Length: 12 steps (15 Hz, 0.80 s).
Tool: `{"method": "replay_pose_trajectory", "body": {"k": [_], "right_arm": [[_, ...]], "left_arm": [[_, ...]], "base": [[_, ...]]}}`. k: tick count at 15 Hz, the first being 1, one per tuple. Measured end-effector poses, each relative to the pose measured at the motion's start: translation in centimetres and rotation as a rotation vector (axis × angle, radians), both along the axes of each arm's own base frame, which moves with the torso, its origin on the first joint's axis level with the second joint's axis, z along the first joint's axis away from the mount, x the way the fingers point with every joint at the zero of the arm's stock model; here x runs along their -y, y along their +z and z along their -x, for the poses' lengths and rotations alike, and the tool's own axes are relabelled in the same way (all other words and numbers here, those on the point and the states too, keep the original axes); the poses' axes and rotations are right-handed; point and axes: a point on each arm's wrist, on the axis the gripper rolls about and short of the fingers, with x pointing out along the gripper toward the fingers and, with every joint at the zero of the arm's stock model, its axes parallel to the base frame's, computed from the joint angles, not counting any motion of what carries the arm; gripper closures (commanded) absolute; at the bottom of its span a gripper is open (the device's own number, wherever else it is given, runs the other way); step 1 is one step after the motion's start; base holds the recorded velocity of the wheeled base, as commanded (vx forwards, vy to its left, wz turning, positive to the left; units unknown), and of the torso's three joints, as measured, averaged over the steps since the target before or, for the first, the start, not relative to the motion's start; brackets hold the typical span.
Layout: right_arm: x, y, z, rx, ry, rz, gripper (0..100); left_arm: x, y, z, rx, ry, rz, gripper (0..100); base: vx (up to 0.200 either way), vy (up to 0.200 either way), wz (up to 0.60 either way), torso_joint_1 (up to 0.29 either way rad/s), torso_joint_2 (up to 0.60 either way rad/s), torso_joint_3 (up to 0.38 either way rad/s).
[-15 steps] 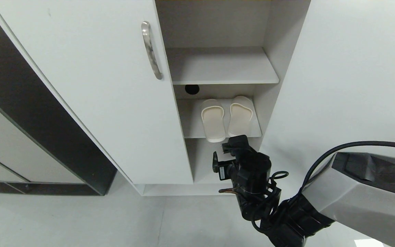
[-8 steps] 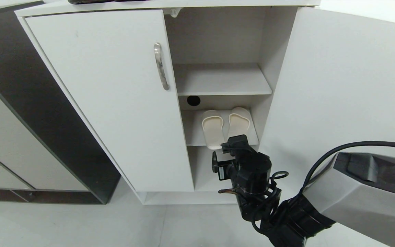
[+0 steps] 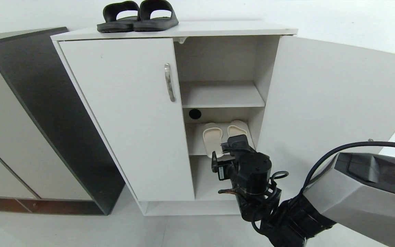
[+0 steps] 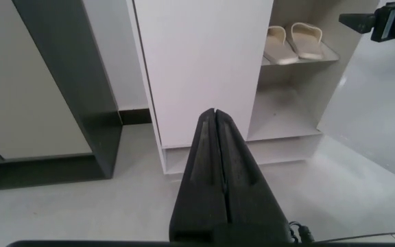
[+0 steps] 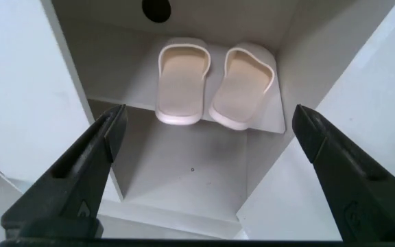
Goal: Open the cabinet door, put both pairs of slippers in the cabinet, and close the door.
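1. Cabinet [image 3: 218, 29]: you have its right-hand door [image 3: 331, 103] swung wide, at 3 o'clock of the open bay. The left-hand door [image 3: 125, 116], with its metal handle [image 3: 169, 82], is shut.
2. Cream slippers [image 3: 212, 137]: side by side on the middle shelf [image 3: 195, 140] inside the open bay, toes inward, heels at the shelf's front edge.
3. Black slippers [image 3: 137, 15]: side by side on the cabinet top, at 11 o'clock of the open bay.
4. Right jaws: released, spread wide, holding nothing. They sit before the open bay at 5 o'clock of the cream slippers, apart from them.
5. Left jaws: clenched together on nothing, over the floor [image 3: 80, 230], well apart from the cabinet, pointing toward the foot of the shut door.
6. Dark cabinet [image 3: 46, 113]: stands just beside the white one, at 9 o'clock.
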Motion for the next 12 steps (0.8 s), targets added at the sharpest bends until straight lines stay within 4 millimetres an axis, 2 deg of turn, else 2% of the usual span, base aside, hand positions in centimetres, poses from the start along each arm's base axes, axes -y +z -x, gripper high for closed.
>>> {"method": "replay_pose_trajectory", "body": {"k": [8,12], "right_arm": [[0.6,-0.7,1.2,-0.034,0.043,0.04,0],[0.7,-0.8,1.4,-0.036,0.065,0.042,0]], "left_arm": [[0.0,0.0,0.0,0.0,0.0,0.0,100],[0.0,0.0,0.0,0.0,0.0,0.0,100]], "base": [[0.0,0.0,0.0,0.001,0.0,0.006],[0.0,0.2,0.0,0.005,0.0,0.004]]}}
